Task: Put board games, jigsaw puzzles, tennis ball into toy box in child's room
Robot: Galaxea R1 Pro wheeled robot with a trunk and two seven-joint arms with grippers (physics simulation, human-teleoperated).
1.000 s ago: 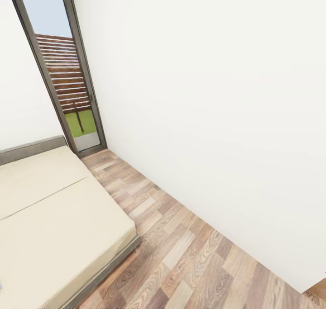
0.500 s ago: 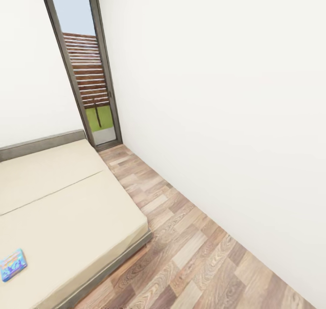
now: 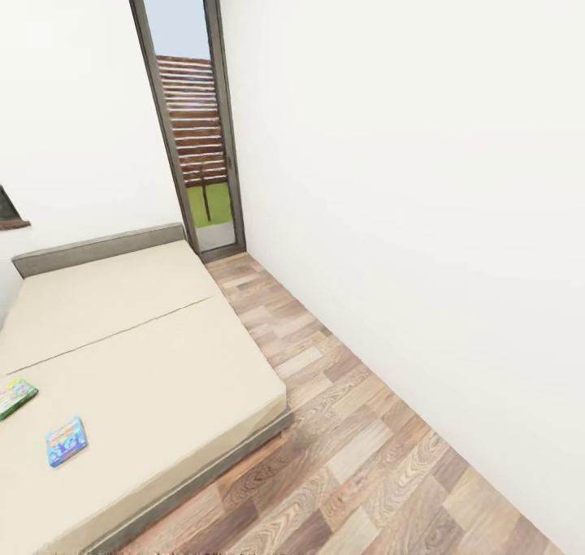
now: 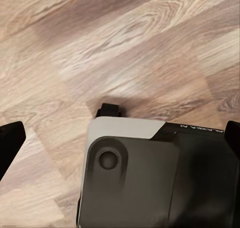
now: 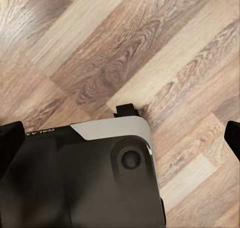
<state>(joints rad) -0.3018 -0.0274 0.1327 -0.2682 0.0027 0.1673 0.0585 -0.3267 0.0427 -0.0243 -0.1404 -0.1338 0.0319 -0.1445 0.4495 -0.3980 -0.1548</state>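
We are in the child's room, looking down over the bed (image 3: 138, 352), which we take as our landmark. Two flat board games lie on its cream mattress near the side away from the glazed door: a blue box (image 3: 66, 440) toward the foot, and a green one (image 3: 15, 396) just beyond it toward the headboard, cut by the picture's edge. They rest flat and apart, so each will probably need its own pick.

The wooden floor (image 3: 349, 425) runs alongside the bed toward a tall glazed door (image 3: 195, 132) past the bed's head.

Both arms hang low, likely tucked for driving. In the wrist views each camera looks down onto the robot's base (image 4: 150, 178) and the planks. The left gripper (image 4: 120, 138) and the right gripper (image 5: 120, 138) both have their fingers spread wide at the frame's edges, with nothing between them. We judge this an approach toward the bed for a first grasp.
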